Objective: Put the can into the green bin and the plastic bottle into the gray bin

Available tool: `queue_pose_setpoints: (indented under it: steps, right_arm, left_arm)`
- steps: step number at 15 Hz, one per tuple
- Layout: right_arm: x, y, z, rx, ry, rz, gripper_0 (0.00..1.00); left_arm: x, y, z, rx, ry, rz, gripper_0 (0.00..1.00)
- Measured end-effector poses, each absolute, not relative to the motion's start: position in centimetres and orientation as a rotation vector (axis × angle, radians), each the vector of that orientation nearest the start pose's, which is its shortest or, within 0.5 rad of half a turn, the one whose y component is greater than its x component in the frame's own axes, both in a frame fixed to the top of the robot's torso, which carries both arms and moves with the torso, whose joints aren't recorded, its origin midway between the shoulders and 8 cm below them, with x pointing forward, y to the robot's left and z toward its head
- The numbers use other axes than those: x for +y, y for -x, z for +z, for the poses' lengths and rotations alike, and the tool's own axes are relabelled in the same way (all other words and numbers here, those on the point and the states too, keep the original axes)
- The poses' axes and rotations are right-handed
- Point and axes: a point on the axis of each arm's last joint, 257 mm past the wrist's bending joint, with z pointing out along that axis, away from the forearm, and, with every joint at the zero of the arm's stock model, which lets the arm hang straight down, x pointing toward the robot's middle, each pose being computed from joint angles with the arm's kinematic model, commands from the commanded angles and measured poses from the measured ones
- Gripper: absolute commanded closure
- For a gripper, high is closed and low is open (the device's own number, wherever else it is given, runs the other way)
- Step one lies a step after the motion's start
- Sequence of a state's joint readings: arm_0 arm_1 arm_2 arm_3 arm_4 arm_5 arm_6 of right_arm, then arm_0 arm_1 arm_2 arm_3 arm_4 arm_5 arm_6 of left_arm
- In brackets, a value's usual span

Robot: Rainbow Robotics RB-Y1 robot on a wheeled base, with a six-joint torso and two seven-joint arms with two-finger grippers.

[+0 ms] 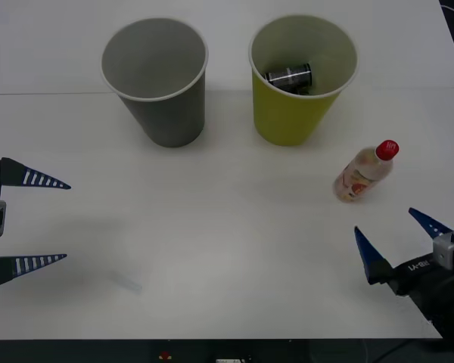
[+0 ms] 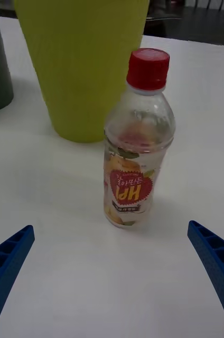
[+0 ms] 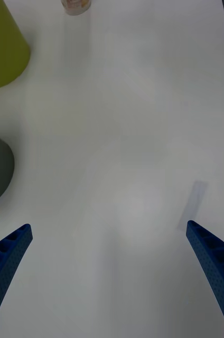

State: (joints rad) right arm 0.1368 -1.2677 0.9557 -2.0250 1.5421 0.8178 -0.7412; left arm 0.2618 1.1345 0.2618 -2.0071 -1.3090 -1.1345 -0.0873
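Can done, bottle next.
Plastic bottle (image 1: 365, 172) stands upright on the table (image 1: 227, 249), right of the green bin (image 1: 299, 113) that holds the can (image 1: 289, 76); gray bin (image 1: 163, 106) has nothing in it. My right gripper (image 1: 393, 238) sits near the bottle, wide open, holding nothing; I'd close in and grasp. Left gripper (image 1: 30, 221) parked, open too.

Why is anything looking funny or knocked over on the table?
Nothing stands out. The can lies inside the green bin, the bottle stands upright on the table, and the gray bin stands upright too.
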Motion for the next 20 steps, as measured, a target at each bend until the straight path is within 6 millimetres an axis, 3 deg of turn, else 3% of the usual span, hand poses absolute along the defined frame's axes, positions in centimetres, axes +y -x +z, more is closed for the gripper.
queue_pose_setpoints:
  steps: [8, 20]
  right_arm:
    - [-28.5, -41.8, -25.7, 1.598, 0.225, 0.094, 0.0]
    - [-27.6, -45.6, -25.1, 1.557, 0.186, 0.082, 0.0]
  left_arm:
    - [28.6, -34.1, -16.7, 1.444, -1.762, -0.118, 0.0]
    - [28.6, -34.1, -16.7, 1.444, -1.762, -0.118, 0.0]
